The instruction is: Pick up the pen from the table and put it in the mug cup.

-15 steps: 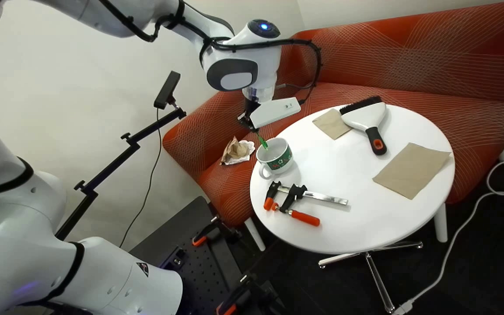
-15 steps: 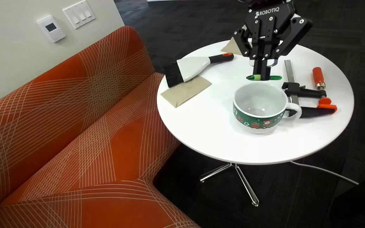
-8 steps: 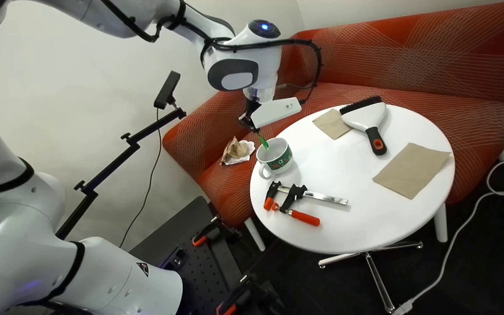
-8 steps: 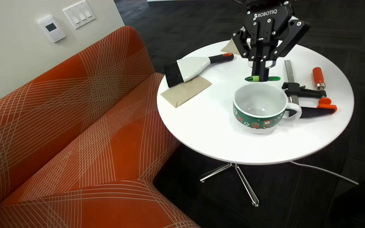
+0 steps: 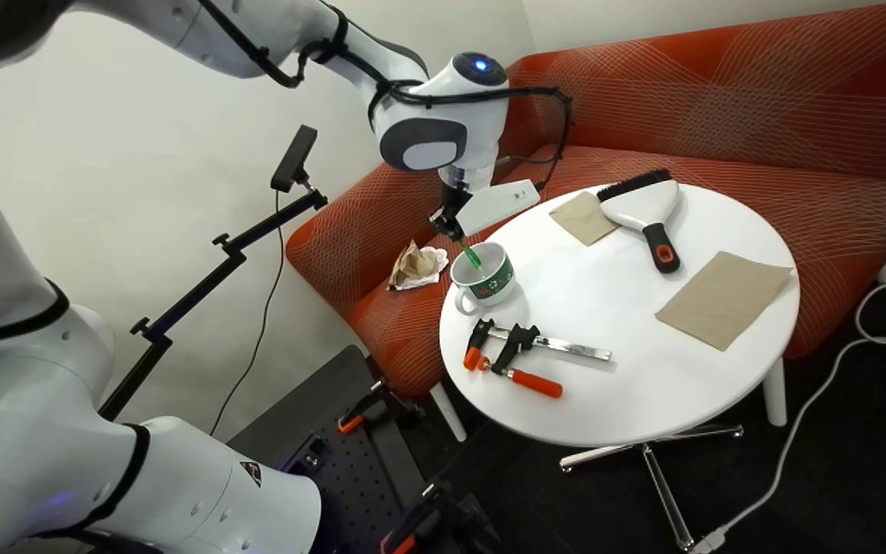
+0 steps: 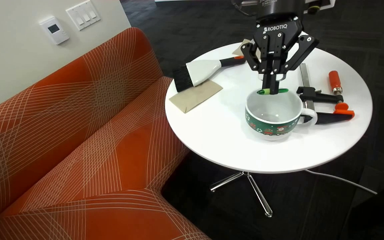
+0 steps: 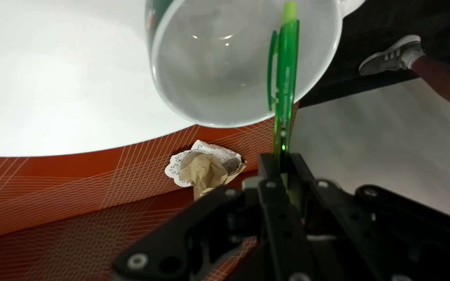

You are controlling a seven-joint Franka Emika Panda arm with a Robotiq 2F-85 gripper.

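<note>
The green pen is held by one end in my gripper, which is shut on it. The gripper points down at the far rim of the mug cup in an exterior view. The mug cup is wide and white with a green festive band, and stands upright on the round white table. In an exterior view the pen slants from the gripper over the mug's opening. In the wrist view it lies across the mug's inside. I cannot tell whether its tip is below the rim.
An orange-handled clamp lies close to the mug's handle. A white brush and brown paper sheets lie farther across the table. Crumpled paper sits on the orange sofa beside the table. A person's foot shows in the wrist view.
My gripper has moved down with the pen in it, slightly towards the mug. The pen now overlaps the mug's opening more. The mug and the other things have not moved.
</note>
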